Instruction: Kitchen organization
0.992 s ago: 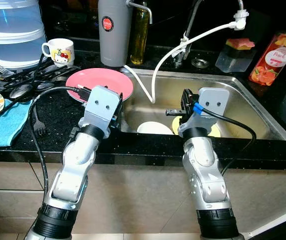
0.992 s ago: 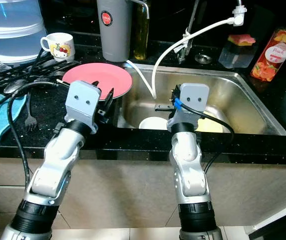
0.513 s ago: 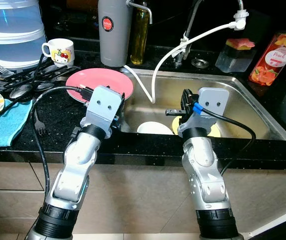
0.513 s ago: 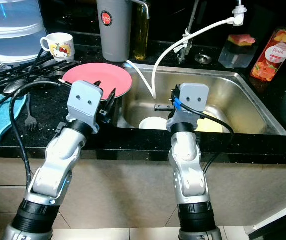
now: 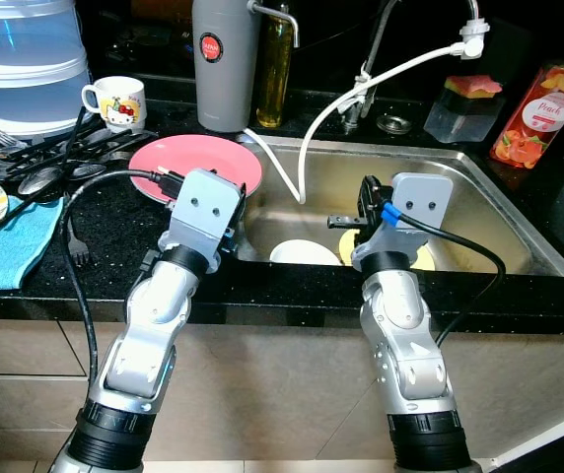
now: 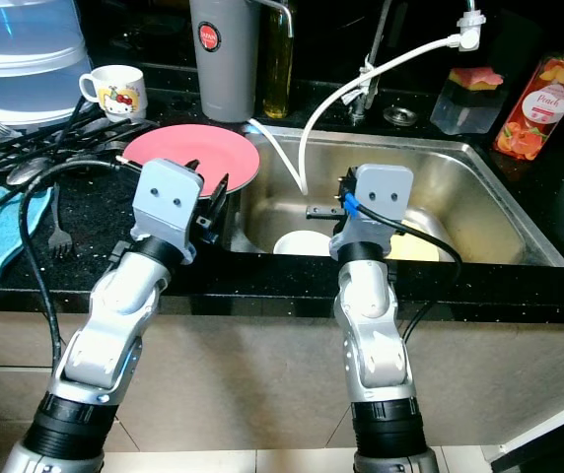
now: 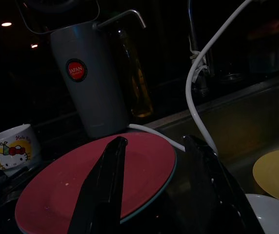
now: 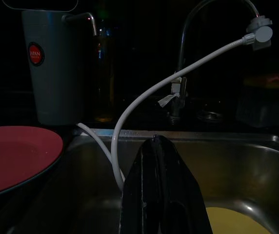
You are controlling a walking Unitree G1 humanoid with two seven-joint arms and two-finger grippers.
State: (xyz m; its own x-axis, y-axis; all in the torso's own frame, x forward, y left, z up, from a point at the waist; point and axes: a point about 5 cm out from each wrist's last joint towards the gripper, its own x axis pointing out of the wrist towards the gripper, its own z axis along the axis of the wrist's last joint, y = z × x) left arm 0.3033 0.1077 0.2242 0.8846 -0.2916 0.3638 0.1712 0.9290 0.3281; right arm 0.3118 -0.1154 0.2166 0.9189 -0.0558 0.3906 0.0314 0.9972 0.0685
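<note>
Round, glossy pink plate on the speckled black stone counter, at the left rim of the stainless-steel sink. The left gripper hovers just above the plate's near edge — fingers spread wide, holding nothing. The right gripper, fingers pressed together, is over the basin, above a white bowl and a yellow plate. The grey cylindrical jug behind bears a red badge reading "JAPAN"; the orange soap bottle reads "Peach".

A black speckled bench surrounds a steel sink, beige cabinet fronts below, dim wall at 12 o'clock.
</note>
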